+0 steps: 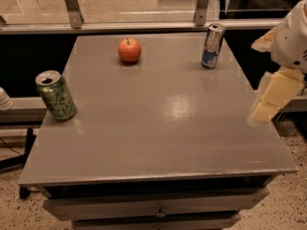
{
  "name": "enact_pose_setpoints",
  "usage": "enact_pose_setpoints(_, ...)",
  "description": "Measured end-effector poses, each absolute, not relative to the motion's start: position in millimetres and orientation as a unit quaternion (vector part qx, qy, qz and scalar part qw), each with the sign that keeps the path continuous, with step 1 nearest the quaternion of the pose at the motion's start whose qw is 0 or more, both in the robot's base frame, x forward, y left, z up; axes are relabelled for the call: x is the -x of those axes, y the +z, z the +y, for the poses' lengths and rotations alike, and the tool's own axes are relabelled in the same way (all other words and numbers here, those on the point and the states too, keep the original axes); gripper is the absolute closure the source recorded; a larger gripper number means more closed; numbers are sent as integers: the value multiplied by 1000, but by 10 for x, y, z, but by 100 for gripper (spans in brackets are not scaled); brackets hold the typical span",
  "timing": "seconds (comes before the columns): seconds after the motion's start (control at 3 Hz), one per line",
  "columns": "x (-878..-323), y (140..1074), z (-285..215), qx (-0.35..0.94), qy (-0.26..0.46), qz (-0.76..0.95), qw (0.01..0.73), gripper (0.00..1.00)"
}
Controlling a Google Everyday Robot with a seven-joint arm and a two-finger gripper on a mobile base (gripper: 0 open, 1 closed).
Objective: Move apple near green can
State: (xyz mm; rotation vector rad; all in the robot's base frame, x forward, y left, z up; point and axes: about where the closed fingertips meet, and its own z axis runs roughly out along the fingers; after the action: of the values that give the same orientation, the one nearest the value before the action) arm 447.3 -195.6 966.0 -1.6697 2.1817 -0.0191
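The red-orange apple sits on the grey table at the far middle-left. The green can stands upright at the table's left edge, nearer to me than the apple and well apart from it. My gripper hangs at the right edge of the view, over the table's right edge, far from both the apple and the green can. It holds nothing that I can see.
A slim blue-and-silver can stands upright at the far right of the table. A metal rail runs behind the table. Drawers sit under the front edge. The speckled floor shows at both sides.
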Motion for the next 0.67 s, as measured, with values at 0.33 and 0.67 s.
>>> enact_pose_setpoints(0.33,-4655,9495,-1658,581,36,776,243,0)
enact_pose_setpoints(0.67,-4873,9324,-1351,557,83,772,294,0)
